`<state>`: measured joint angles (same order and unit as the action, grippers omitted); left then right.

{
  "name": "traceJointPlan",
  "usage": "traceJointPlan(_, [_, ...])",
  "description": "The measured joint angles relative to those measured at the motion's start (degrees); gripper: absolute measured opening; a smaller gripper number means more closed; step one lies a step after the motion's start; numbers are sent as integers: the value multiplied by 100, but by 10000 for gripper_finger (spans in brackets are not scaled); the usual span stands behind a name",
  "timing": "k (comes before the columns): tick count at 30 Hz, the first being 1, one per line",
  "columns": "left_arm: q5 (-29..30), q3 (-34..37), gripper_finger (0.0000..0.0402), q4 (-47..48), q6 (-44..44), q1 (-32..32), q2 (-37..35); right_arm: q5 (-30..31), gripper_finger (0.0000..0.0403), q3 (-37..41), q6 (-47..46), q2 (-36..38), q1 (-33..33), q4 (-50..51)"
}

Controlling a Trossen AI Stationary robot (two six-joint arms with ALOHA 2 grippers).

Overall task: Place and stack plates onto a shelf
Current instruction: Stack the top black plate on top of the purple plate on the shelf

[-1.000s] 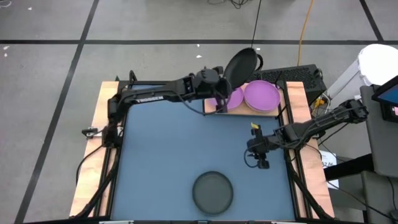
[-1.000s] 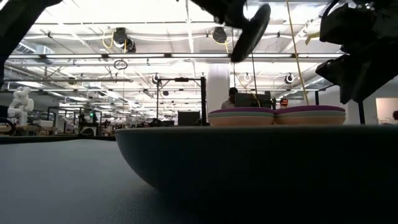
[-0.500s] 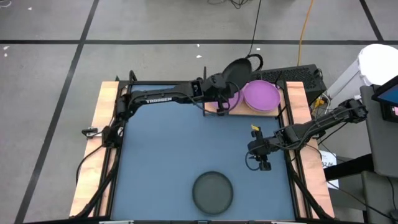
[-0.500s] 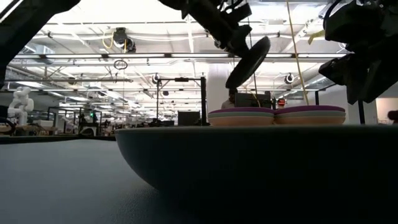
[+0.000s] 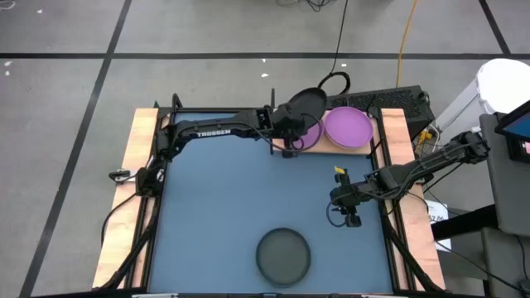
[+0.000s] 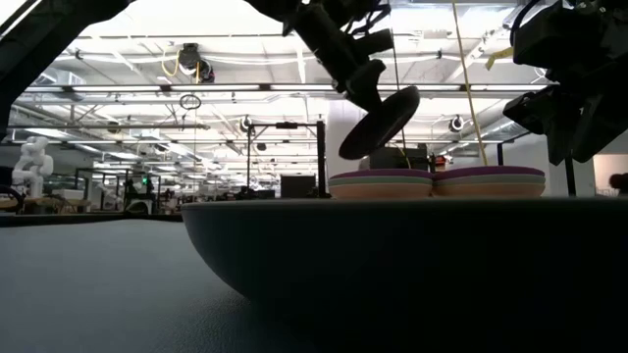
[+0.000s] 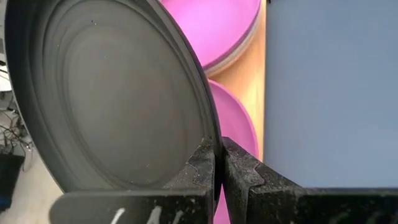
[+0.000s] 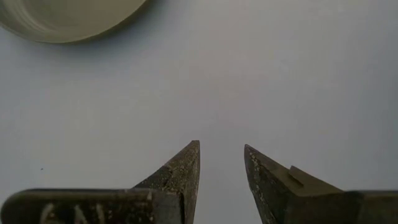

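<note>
A: L side first. Left gripper (image 5: 291, 131) is pinched tight on the rim of a black plate (image 5: 303, 105), held tilted, edge-on to the fingers. Wrist view confirms: jaws nearly together w/ the rim between them.

B: Where's it vs the shelf (image 5: 361, 147)?

A: Over the shelf's left-hand stack (image 5: 311, 133), purple on top. Low view shows the black plate (image 6: 380, 122) hanging slanted above that stack (image 6: 381, 183), lower edge close to it but not touching, as far as I can tell.

B: So the move turns on the tilt?

A: I'd say so. Plate needs to come flat and centred over that stack before letting go; the lower edge would meet it first. Right-hand stack (image 5: 348, 126) sits just beside, so drifting that way risks clipping it.

B: And further right?

A: Right gripper (image 5: 348, 210) hovers over the blue mat (image 5: 215, 207), fingers apart, holding nothing. Second black plate (image 5: 282, 252) lies flat on the mat near the front edge, inboard of that gripper.

B: Which arm is nearer to it?

A: Right one, clearly. Round plate, so no long axis; any rim approach would do, imo.
</note>
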<state>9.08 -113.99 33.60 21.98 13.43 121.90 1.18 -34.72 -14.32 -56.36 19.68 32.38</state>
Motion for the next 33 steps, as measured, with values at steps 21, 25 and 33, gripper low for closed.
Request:
traceJointPlan(21, [301, 0, 12, 664, 1216, -159, 276, 8, 111, 2, -108, 0, -2, -2])
traceJointPlan(25, [306, -1, 12, 645, 1238, -131, 275, 10, 111, 2, -108, 0, -2, -1])
traceJointPlan(33, [256, 0, 12, 851, 1285, 86, 274, 14, 111, 2, -108, 0, -2, -2])
